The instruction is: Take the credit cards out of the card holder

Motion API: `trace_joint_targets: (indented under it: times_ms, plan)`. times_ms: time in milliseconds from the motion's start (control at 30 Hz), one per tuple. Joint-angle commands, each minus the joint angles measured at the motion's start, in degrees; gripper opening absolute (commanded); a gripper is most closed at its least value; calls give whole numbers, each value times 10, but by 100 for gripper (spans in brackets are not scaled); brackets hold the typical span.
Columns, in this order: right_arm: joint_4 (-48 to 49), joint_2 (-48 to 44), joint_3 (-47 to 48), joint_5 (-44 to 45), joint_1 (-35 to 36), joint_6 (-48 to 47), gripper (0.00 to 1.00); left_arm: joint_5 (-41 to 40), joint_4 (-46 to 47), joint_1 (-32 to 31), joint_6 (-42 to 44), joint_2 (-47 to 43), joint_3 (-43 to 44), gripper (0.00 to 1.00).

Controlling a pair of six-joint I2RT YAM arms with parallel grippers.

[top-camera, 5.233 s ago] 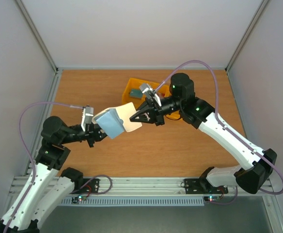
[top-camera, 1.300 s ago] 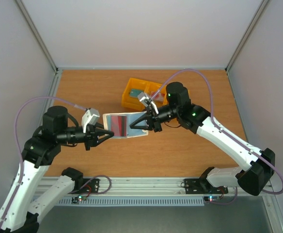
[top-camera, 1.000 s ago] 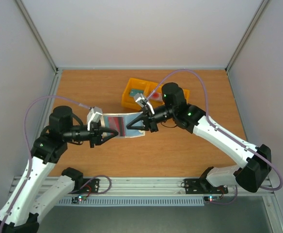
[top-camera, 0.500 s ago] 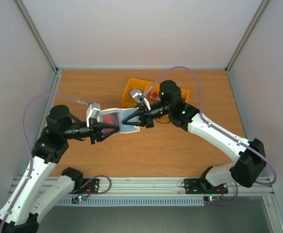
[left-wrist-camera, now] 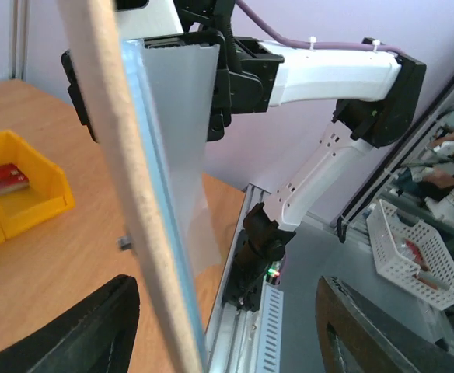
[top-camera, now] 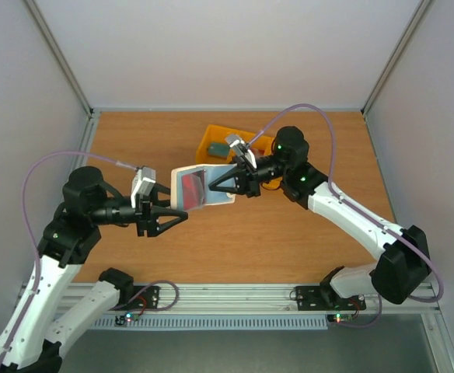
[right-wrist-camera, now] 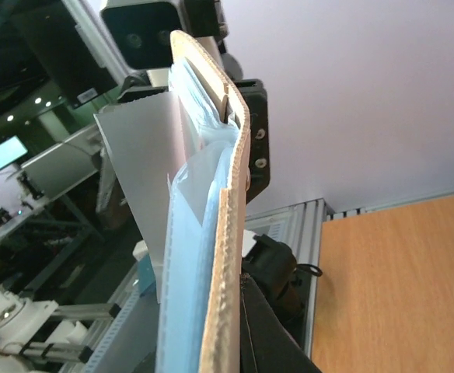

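Note:
The card holder (top-camera: pixel 205 190) hangs open above the table, cream outside and grey-blue inside, with a dark red credit card (top-camera: pixel 190 185) showing in its pocket. My right gripper (top-camera: pixel 214 189) is shut on its right flap; the right wrist view shows the holder (right-wrist-camera: pixel 225 272) edge-on against my dark finger (right-wrist-camera: pixel 267 334). My left gripper (top-camera: pixel 176 204) stands open at the holder's left edge. In the left wrist view the beige edge (left-wrist-camera: pixel 110 155) passes between my spread fingers (left-wrist-camera: pixel 87 330), close to the left one.
A yellow compartment tray (top-camera: pixel 205 149) sits on the wooden table behind the holder, partly under the right arm. The same tray (left-wrist-camera: pixel 36 203) shows in the left wrist view with a red-and-white card (left-wrist-camera: pixel 1 177) in it. Grey walls enclose three sides.
The left gripper's jaws opened wide and it drew back a little to the left. The right gripper carried the holder slightly right and tilted it up.

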Motion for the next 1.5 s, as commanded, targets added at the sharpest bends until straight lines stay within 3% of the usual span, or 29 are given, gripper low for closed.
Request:
trace_joint_targets:
  times_ms: [0,200,400,567,700,933,1267,1467]
  plan:
    - [6,-38,5,-49,-2,-18,1,26,-16,6,10,3,25,58]
    - [-42,-55,9,-48,-3,-47,1,36,45,14,-72,8,12,30]
    - [-115,-68,25,-46,-3,-94,1,49,88,20,-109,4,-5,25]
    - [-100,-68,26,-62,-3,-81,1,55,108,21,-118,3,-16,20]
    - [-84,-72,23,-79,-3,-71,1,98,196,22,-181,3,-40,15]
    - [-105,-81,26,-96,-4,-92,1,152,335,22,-298,1,-72,14]
    - [-237,-90,56,-100,-5,-188,1,152,353,22,-321,0,-70,8]
    - [-331,-105,79,-81,-9,-252,1,144,330,22,-304,0,-69,24]
